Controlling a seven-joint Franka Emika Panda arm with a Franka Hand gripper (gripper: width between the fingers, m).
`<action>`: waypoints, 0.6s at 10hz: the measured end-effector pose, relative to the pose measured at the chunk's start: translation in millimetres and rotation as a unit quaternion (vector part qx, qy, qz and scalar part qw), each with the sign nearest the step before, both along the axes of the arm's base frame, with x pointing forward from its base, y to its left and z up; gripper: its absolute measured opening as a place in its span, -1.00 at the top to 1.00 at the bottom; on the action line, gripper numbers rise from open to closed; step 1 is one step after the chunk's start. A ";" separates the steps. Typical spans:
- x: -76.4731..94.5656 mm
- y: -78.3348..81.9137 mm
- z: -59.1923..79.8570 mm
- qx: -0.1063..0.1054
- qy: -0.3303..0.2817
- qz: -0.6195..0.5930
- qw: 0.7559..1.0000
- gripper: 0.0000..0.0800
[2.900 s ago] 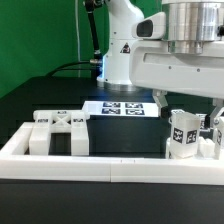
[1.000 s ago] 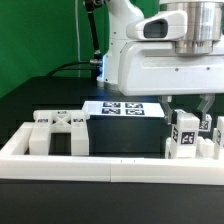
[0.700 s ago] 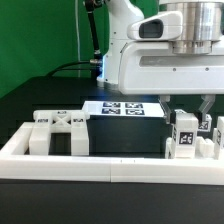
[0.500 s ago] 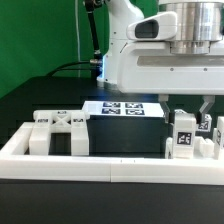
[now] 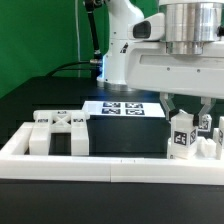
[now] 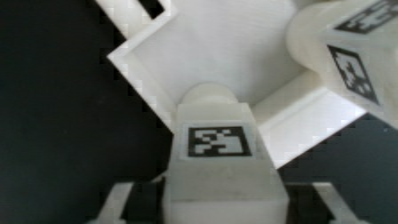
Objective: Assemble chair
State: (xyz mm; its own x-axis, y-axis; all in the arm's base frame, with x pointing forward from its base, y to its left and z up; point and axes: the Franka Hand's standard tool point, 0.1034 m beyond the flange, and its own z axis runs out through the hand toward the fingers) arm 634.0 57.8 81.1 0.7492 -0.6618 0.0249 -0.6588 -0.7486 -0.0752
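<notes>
A white tagged chair part (image 5: 181,138) is standing upright just behind the low border rail (image 5: 100,166) at the exterior view's right. The gripper (image 5: 187,116) is clamping it from above, and its fingers (image 6: 134,205) are pressing against both sides of the piece in the wrist view. A larger chair part is lying at the exterior view's left, with the marker board (image 5: 125,108) sitting farther back between the two.

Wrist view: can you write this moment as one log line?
gripper: shut on tagged chair part | place: inside white rail, exterior view's right | other parts: second leg already standing on the seat
</notes>
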 end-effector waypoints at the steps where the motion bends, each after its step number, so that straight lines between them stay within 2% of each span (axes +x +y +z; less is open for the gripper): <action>1: 0.0 0.8 0.0 0.002 0.001 -0.029 1.000 0.27; 3: -0.1 1.8 0.0 0.006 0.003 -0.088 0.996 0.27; 5: -0.1 1.6 -0.1 0.005 0.003 -0.068 0.998 0.27; 6: -0.4 1.5 -0.2 0.004 0.003 -0.062 0.998 -0.21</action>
State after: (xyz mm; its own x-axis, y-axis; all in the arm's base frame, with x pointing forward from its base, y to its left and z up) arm 633.7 59.3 80.9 0.6620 -0.7494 0.0146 -0.7465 -0.6610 -0.0767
